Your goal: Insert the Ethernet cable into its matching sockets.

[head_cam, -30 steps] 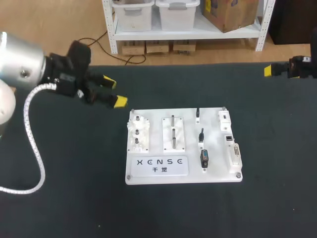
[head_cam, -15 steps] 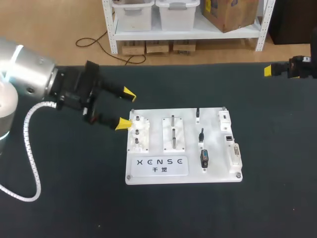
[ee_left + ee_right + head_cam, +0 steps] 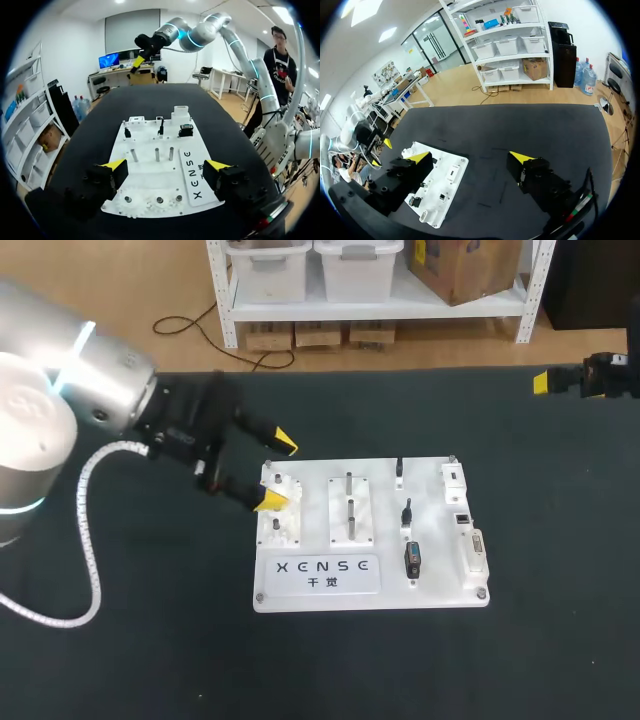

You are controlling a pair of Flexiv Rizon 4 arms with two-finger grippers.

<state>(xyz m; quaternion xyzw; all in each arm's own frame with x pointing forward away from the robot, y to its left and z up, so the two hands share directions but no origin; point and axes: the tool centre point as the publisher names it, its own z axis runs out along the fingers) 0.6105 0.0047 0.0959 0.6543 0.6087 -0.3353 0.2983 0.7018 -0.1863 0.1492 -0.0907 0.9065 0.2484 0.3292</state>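
Three small dark plugs (image 3: 406, 512) stand in a line on the right half of a white board (image 3: 370, 585), beside a row of white socket blocks (image 3: 453, 477) along its right edge. At this size it cannot be told which plug belongs to the network lead, or whether any sits in a socket. Three metal pegs (image 3: 349, 508) rise mid-board, and a white gear block (image 3: 280, 525) fills its left end.

The left gripper (image 3: 277, 472) hangs over that left end, fingers spread wide with nothing between them. One yellow tip overlaps the gear block's top corner and hides part of it. From the left wrist view, the same gripper (image 3: 166, 167) frames the board's near end, gears just under the tips.

The board lies on a dark table (image 3: 150, 640), right of centre. A white ribbed hose (image 3: 85, 530) loops from the left arm across the table's left side.

The right gripper (image 3: 470, 157) sits well apart over the table's far right corner, fingers wide and empty. In the head view it is cut off by the edge, with only one yellow tip showing. The board's print is large enough to read in the left wrist view.
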